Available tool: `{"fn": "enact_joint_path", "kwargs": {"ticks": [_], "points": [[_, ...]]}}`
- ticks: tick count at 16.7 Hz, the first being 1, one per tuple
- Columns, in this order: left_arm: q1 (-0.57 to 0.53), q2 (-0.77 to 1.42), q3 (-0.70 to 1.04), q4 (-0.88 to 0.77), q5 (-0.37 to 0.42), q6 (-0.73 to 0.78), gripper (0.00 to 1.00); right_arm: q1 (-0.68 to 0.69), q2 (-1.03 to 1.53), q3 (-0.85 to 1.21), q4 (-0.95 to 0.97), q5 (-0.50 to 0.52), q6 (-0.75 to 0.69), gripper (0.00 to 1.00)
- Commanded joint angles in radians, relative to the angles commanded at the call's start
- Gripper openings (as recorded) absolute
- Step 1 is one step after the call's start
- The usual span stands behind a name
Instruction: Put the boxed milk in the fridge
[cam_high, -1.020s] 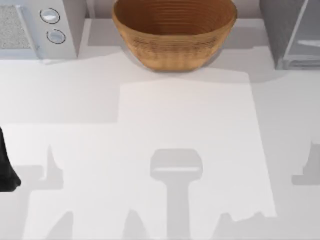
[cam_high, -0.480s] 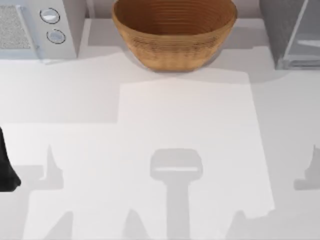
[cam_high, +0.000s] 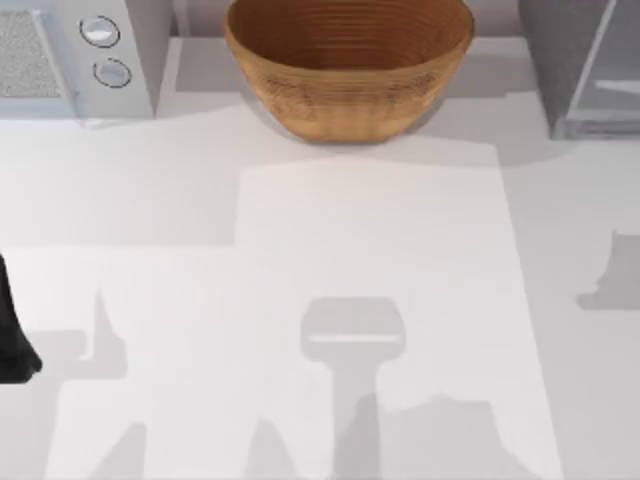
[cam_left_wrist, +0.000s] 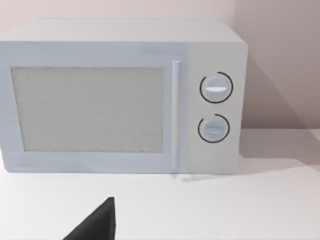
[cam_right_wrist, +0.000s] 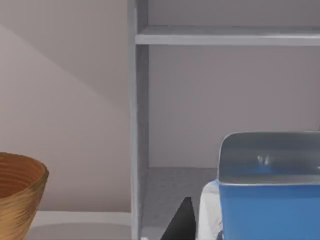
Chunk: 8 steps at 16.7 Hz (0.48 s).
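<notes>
right gripper (cam_right_wrist: 187, 225): you are carrying the blue boxed milk carton (cam_right_wrist: 267, 200), grip state I cannot tell | milk facing the open grey box-shaped fridge (cam_right_wrist: 137, 125) | risk: carton clipping the frame post if drifting sideways

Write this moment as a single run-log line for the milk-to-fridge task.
right gripper: carrying boxed milk, facing open fridge | left gripper: parked facing microwave | milk not yet on shelf
</notes>
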Motion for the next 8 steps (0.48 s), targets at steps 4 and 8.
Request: {"fn": "enact_joint_path", "kwargs": {"ticks": [4, 8], "points": [[0.0, 0.0, 0.0, 0.0, 0.0, 0.0, 1.0, -0.059, 0.466, 0.194, 0.239, -0.049, 0.0, 0.0], [0.0, 0.0, 0.0, 0.0, 0.0, 0.0, 1.0, -0.119, 0.973, 0.39, 0.48, -0.099, 0.002, 0.0]]}}
